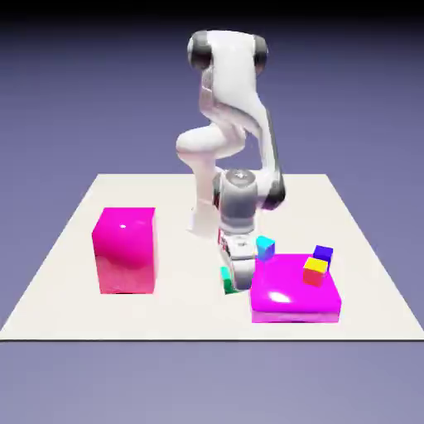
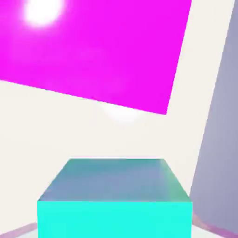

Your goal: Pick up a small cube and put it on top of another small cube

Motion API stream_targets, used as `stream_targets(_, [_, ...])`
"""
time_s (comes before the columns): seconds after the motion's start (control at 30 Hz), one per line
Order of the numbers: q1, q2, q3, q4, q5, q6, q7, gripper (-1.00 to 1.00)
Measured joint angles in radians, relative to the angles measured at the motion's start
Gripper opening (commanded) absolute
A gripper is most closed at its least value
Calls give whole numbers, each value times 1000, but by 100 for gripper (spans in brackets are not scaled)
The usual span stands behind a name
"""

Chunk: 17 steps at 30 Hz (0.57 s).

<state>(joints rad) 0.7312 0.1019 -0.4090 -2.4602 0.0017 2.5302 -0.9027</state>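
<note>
The small cube (image 2: 115, 204), green with teal sides, fills the bottom of the hand view between my fingers and hides their tips. In the exterior view the same small cube (image 1: 225, 281) peeks out low beside my gripper (image 1: 238, 280), down by the table (image 1: 74, 306) just left of the flat magenta block (image 1: 296, 290). The gripper appears shut on it. A cyan-blue small cube (image 1: 265, 247) stands on the flat block's far left corner.
A tall magenta block (image 1: 126, 249) stands at the exterior view's left. On the flat block's right side sit a yellow-and-red cube (image 1: 315, 270) and a purple-blue cube (image 1: 323, 253). The hand view shows a magenta block face (image 2: 93, 51) ahead and the table edge at right.
</note>
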Motion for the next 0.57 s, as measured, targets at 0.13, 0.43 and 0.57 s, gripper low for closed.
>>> stream_targets(0.13, [167,-111,107,-19,-104,-68,41,-100])
stream_targets(0.43, [258,-70,197,-68,-196,43,78,-100])
stream_targets(0.57, [259,-85,197,-65,-196,25,78,100])
